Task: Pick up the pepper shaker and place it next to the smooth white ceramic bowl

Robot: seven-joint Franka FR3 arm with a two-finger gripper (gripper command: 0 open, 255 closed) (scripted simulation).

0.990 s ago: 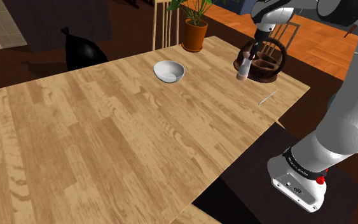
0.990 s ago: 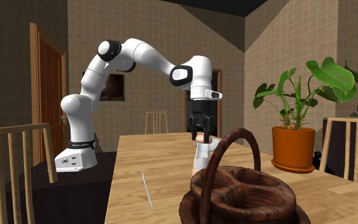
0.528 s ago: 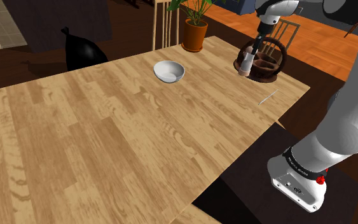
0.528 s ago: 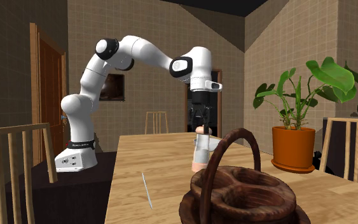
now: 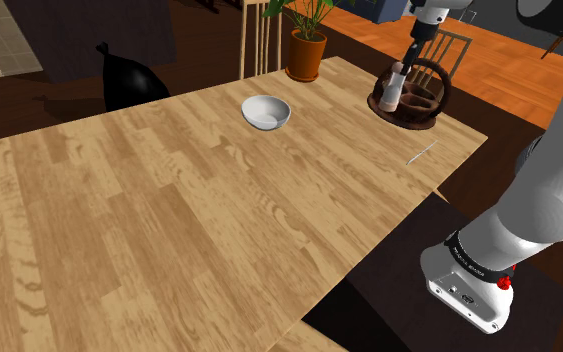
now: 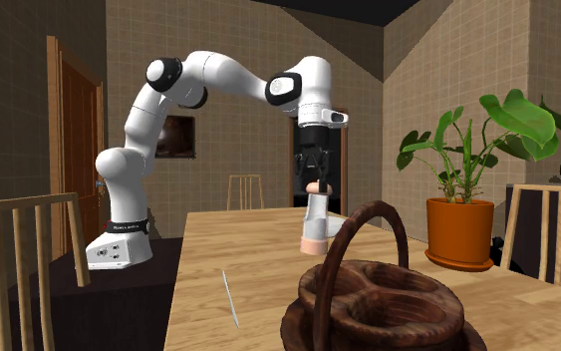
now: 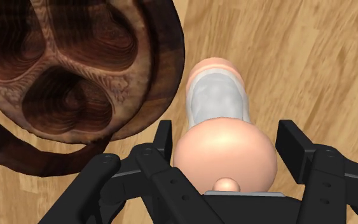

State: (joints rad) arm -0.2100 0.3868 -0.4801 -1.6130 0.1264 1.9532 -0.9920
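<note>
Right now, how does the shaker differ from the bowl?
The shaker is tall and narrow; the bowl is low and wide. The shaker has a clear body with pinkish ends; the bowl is plain white. The gripper clasps the shaker's top, beside the basket; the bowl sits free on the table. Both are small tableware.

Flat, even light thru-out; light wooden plank table (image 5: 169,200) bright, dark brown floor (image 5: 204,55) dim; wrist view crisp.
</note>
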